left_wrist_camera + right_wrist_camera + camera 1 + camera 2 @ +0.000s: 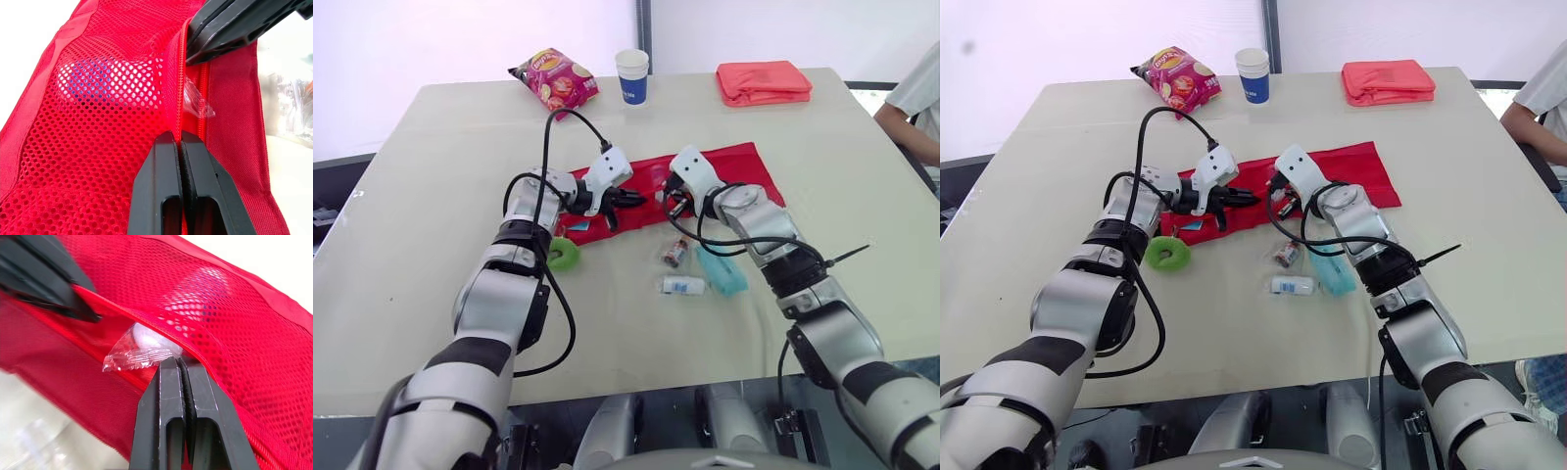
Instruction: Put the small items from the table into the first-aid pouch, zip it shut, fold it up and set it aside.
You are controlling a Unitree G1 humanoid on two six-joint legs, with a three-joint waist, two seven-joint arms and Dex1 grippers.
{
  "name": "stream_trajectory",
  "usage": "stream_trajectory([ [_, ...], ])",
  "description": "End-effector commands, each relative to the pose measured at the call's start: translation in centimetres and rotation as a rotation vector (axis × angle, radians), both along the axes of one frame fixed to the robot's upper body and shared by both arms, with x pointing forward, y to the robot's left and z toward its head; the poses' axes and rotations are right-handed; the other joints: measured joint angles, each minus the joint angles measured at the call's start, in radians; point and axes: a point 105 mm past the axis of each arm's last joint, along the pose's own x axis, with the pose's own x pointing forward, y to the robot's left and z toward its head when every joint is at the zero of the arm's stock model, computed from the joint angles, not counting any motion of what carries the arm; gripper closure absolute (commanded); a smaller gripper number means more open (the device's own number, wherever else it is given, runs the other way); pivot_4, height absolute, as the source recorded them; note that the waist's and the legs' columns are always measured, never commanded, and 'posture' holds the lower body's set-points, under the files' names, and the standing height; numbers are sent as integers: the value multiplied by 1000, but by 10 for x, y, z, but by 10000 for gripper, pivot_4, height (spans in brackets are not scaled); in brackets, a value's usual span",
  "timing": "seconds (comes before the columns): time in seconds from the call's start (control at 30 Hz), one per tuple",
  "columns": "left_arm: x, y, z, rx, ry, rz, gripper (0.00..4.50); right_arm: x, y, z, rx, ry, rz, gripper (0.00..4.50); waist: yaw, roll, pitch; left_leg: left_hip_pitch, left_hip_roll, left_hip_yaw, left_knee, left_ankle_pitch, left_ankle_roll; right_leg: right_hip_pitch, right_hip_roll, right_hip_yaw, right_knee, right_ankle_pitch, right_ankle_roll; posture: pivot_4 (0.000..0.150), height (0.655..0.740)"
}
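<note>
Small bottle [683,285] lies loose just short of the first-aid pouch [729,164], nearer the right end effector [178,361]. That one's fingers are pressed together. It faces along the zip toward the left end effector [180,139], which is pinched on the zip edge.

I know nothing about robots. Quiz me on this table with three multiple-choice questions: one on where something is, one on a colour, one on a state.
1. Where is the cup? A) between the chips and the folded cloth; B) at the near edge; C) on the floor.
2. What colour is the ring? A) blue; B) green; C) yellow.
3. How is the pouch? A) folded up; B) lying unfolded; C) hanging off the edge.

Answers: A, it stands at the far edge between them; B, it is plainly green; B, it lies spread flat.
</note>
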Motion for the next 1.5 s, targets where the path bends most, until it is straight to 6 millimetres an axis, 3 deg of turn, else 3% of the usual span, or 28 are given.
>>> stream_trajectory([
  [0.03,1,-6,11,-8,-48,-24,45000,6,13,4,46,-87,-66,44533,-2,0,0,0,0,0,0,0,0,0,0,0,0,0,0,1500,7400],
  [0.17,1,-7,11,1,-52,-31,45000,11,30,-2,77,-152,-94,44533,-4,0,0,0,0,0,0,0,0,0,0,0,0,0,0,1500,7400],
  [0.33,1,-8,11,4,-57,-31,45000,-2,55,-7,118,-169,78,44533,-3,0,0,0,0,0,0,0,0,0,0,0,0,0,0,1500,7400],
  [0.47,3,-4,13,5,-69,-10,45000,-8,40,-7,174,-81,67,44533,-4,0,0,0,0,0,0,0,0,0,0,0,0,0,0,1500,7400],
  [0.53,4,-3,13,-1,-69,-2,45000,-9,29,-6,236,-10,6,37595,-5,0,0,0,0,-1,0,0,0,0,0,0,0,0,0,1500,7400],
  [0.57,4,-3,13,-5,-68,3,45000,-9,24,-6,269,28,-24,37595,-3,0,0,0,0,-1,0,0,0,0,0,0,0,0,0,1500,7400],
  [0.7,4,-3,13,-26,-56,12,45000,-12,25,-1,378,114,-103,17425,-2,0,0,0,0,-2,0,0,0,0,0,0,0,0,0,1500,7400],
  [0.77,4,-4,14,-42,-48,10,45000,-12,33,0,387,112,-115,9811,-4,0,0,0,0,-2,0,0,0,0,1,0,0,0,0,1500,7400],
  [0.97,2,-6,18,-75,-29,-5,45000,-13,66,4,400,44,-88,9811,-5,0,0,0,0,-3,0,0,0,0,1,1,0,0,0,1500,7400],
  [1.17,-1,-5,18,-68,-23,-34,45000,-3,77,7,362,-102,-75,9811,-15,0,0,1,-1,-3,-1,0,-1,0,1,1,0,0,0,1500,7400],
  [1.33,-4,-5,19,-72,-21,-51,45000,-1,82,9,366,-160,-45,29761,-25,0,0,1,-1,-3,-1,0,-1,0,1,1,0,0,0,1500,7400],
  [1.37,-4,-4,19,-69,-22,-50,45000,-1,82,8,364,-166,-38,35849,-27,0,0,1,-1,-3,-1,0,-1,0,1,1,0,0,0,1500,7400],
  [1.43,-4,-3,18,-66,-22,-47,45000,-1,81,5,350,-176,-28,43921,-30,0,0,1,-1,-3,-1,0,-1,0,1,1,0,0,0,1500,7400],
  [1.5,-3,-1,18,-60,-25,-39,45000,-2,79,3,330,-190,-15,44607,-30,0,0,1,-1,-4,-2,0,-1,0,1,1,0,0,0,1500,7400],
])
